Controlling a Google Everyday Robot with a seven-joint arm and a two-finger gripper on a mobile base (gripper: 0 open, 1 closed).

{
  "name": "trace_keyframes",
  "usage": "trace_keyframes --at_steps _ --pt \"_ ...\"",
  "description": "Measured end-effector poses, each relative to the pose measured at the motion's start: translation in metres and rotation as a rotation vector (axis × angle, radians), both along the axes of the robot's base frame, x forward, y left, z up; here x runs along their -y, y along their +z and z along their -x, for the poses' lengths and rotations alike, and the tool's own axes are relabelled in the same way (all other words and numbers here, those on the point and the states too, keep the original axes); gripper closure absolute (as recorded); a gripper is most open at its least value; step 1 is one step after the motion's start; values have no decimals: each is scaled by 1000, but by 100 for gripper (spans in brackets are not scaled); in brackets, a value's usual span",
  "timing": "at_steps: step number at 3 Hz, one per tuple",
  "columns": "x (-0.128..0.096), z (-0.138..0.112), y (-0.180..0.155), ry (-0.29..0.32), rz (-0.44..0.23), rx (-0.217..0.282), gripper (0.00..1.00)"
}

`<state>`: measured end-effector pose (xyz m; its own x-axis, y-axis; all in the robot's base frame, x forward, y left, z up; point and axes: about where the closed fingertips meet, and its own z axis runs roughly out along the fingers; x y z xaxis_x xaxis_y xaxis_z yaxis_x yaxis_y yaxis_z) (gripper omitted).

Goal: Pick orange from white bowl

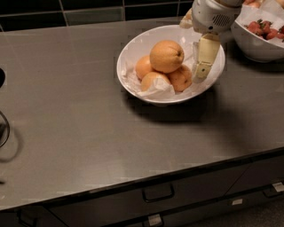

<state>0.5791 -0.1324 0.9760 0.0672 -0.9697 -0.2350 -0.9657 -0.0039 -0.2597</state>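
The orange [166,56], large and yellow-orange with a dark stem dimple, sits on top of three smaller, deeper-orange fruits [180,78] in the white bowl [125,53]. The bowl is lined with crumpled white paper [156,91] and stands at the back right of the grey counter. My gripper [205,55] hangs down from the upper right over the bowl's right inner side. It is just right of the orange, apart from it, and holds nothing that I can see.
A second white bowl with red food [259,37] stands right behind my gripper at the far right. A dark tiled wall [88,11] runs along the back. A dark wire object [3,128] is at the left edge. Drawers [157,193] sit under the counter's front edge.
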Motion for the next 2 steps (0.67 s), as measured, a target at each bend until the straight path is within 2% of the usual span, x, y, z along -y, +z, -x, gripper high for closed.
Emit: trace_keyframes --at_steps 1,2 --pt "-22 -20 -10 58 6 -19 0" --pt "-40 -42 -17 76 4 -23 0"
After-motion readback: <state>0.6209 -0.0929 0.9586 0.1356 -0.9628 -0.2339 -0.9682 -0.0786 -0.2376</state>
